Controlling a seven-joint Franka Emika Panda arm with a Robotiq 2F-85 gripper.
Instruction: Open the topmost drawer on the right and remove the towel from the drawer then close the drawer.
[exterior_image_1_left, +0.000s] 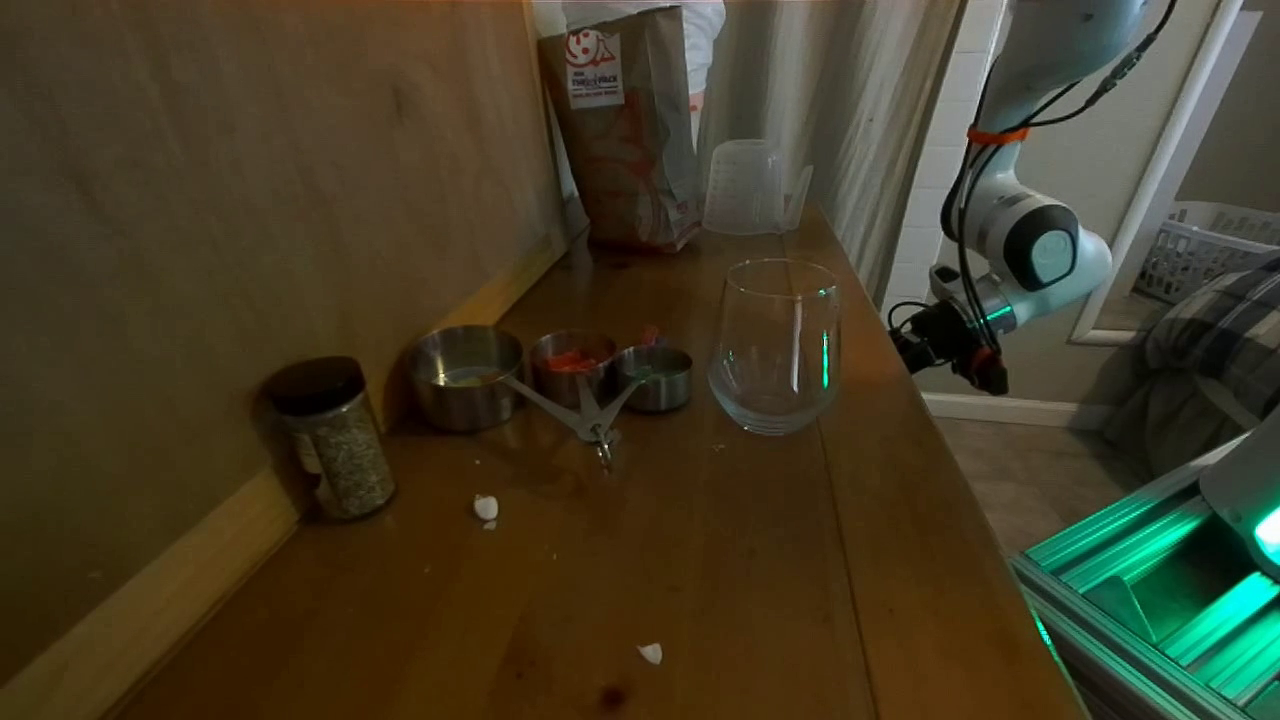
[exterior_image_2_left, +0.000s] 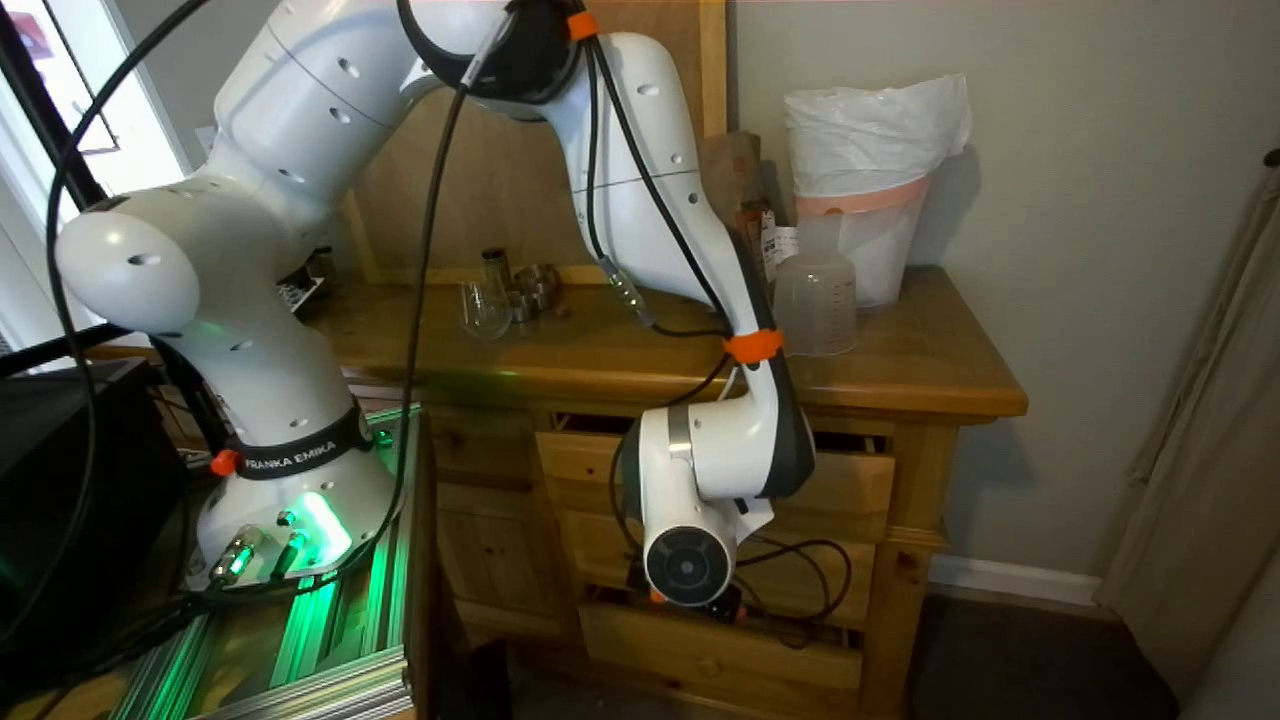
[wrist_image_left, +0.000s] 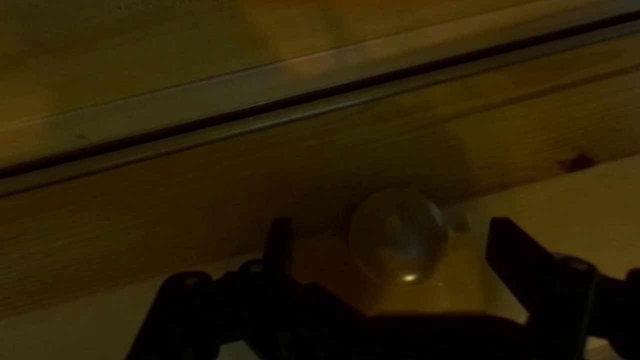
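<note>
In the wrist view my gripper is open, its two dark fingers standing apart on either side of a round knob. A space shows between the knob and each finger. Which drawer bears this knob I cannot tell. The topmost drawer on the right stands slightly out, with a dark slot along its top; the arm covers its middle in an exterior view. The towel is out of view or hidden. Most of the gripper hides behind the wrist in that view.
A lower drawer stands out from the cabinet. On the countertop are a clear glass, metal measuring cups, a spice jar, a paper bag and a plastic pitcher. Cables hang by the wrist.
</note>
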